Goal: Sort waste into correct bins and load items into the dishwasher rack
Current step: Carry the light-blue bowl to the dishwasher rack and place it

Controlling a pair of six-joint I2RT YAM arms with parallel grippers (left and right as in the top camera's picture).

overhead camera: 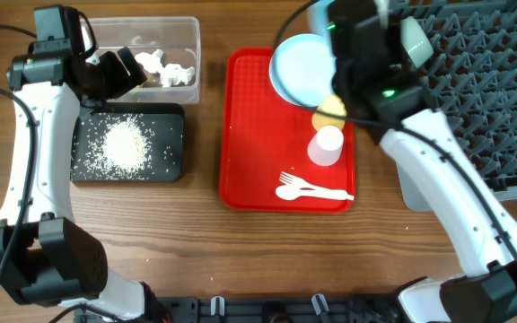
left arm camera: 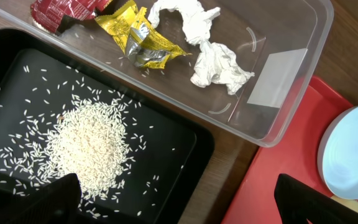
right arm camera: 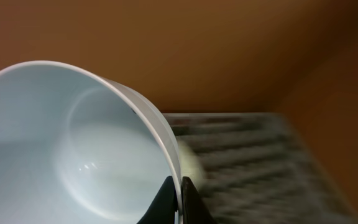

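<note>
Pale blue bowl (right arm camera: 73,155) is clamped at its rim by the right gripper (right arm camera: 180,193).
Dishwasher rack (overhead camera: 483,81) is seen close by, upper right of the overhead view.

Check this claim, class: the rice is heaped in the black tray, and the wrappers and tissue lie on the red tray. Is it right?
One part is wrong. The wrappers and tissue lie in the clear tub, as the left wrist view shows. The rice is indeed heaped in the black tray.
</note>
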